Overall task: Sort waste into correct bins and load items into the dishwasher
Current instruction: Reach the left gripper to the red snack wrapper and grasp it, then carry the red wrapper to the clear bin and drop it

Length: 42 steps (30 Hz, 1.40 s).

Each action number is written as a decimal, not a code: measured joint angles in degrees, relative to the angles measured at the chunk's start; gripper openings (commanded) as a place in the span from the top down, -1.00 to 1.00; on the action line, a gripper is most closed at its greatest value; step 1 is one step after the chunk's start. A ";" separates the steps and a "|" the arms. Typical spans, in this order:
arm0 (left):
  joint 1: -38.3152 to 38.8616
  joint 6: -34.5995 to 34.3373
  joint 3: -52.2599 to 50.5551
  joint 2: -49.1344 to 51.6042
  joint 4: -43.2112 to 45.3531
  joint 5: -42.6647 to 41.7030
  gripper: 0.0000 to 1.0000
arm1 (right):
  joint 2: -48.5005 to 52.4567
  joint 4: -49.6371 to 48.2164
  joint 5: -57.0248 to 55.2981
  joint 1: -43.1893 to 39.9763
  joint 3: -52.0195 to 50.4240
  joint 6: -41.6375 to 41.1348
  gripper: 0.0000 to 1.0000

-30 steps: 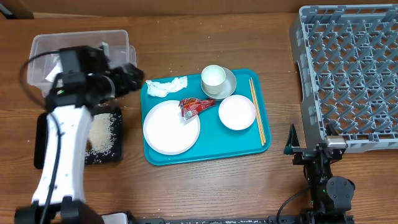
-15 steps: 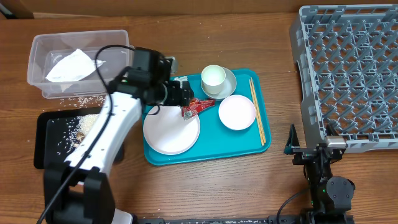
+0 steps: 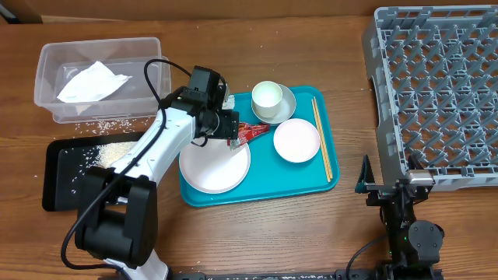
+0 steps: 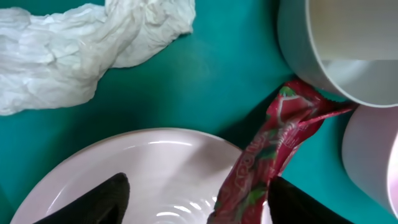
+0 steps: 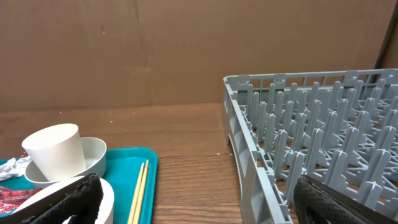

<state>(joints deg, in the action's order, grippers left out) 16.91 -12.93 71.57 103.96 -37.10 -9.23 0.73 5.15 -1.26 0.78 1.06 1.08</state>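
My left gripper (image 3: 234, 131) hangs low over the teal tray, open, its jaws straddling the plate's rim (image 4: 155, 165). The red snack wrapper (image 4: 273, 140) lies between the jaws, against the right fingertip (image 4: 301, 205); it is not pinched. The wrapper (image 3: 254, 131) sits between the plate (image 3: 214, 165) and the bowl (image 3: 296, 141). A crumpled napkin (image 4: 74, 46) lies just beyond, mostly under the arm in the overhead view. The cup (image 3: 266, 95) stands in a grey bowl and the chopsticks (image 3: 321, 138) lie along the tray's right side. My right gripper (image 5: 208, 208) rests open beside the grey rack (image 3: 436, 93).
The clear tub (image 3: 148, 54) at the back left holds a white paper (image 3: 92, 81). The black tray (image 3: 58, 183) in front of it has rice in it, and grains are scattered on the table between them. The teal tray (image 3: 264, 177) lies mid-table.
The left arm swung right from over the tub and black tray to the teal tray and came down around the red wrapper. The right arm stayed still.
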 measured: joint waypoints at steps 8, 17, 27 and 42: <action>0.00 0.04 0.00 0.00 1.55 -2.14 0.85 | 0.00 0.00 0.00 0.00 0.00 0.02 -1.00; -0.46 -0.33 0.04 -0.02 0.63 -2.73 0.92 | 0.00 -0.02 0.00 0.00 0.00 0.00 -1.00; -10.51 -3.06 7.04 -9.75 -5.40 -5.75 0.92 | 0.00 -0.02 0.00 0.00 0.00 0.00 -1.00; -31.71 -15.43 13.51 -18.88 -6.12 5.77 0.92 | 0.00 -0.02 0.00 0.00 0.00 0.02 -1.00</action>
<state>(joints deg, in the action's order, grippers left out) -14.81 -28.36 85.08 85.08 -43.22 -3.46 0.73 5.13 -1.26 0.78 1.06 1.10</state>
